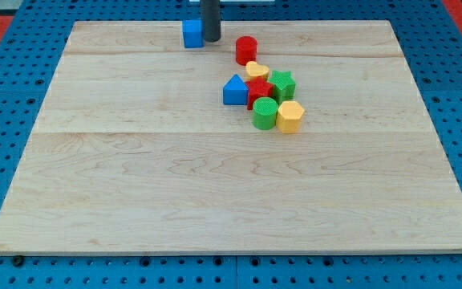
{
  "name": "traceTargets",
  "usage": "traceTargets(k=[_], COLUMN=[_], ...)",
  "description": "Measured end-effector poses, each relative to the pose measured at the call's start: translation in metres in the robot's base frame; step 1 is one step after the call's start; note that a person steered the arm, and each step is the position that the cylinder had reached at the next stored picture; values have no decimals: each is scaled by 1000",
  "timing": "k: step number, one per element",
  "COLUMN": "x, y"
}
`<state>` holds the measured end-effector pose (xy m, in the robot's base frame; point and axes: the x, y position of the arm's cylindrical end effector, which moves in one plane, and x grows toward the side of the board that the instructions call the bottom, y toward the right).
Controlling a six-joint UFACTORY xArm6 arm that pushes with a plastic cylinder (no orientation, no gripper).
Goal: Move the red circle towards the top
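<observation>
The red circle [246, 50], a short red cylinder, stands near the view's top, just right of the middle. My tip [211, 38] is to its left and slightly higher, apart from it. The tip touches or nearly touches the right side of a blue cube [192, 34]. Just below the red circle lies a tight cluster: a yellow heart [257, 71], a green star [282, 84], a red block [258, 91] whose shape is partly hidden, a blue pointed block [234, 90], a green cylinder [265, 113] and a yellow hexagon [290, 116].
The blocks lie on a light wooden board [135, 177] laid on a blue pegboard. The board's top edge runs just above the blue cube and the tip.
</observation>
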<state>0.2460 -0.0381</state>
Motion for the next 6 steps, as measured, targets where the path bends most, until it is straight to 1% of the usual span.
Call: traceTargets(k=[1,2,3,4,6], x=[18,34,35,36,31], y=[-1,20,25,72,98])
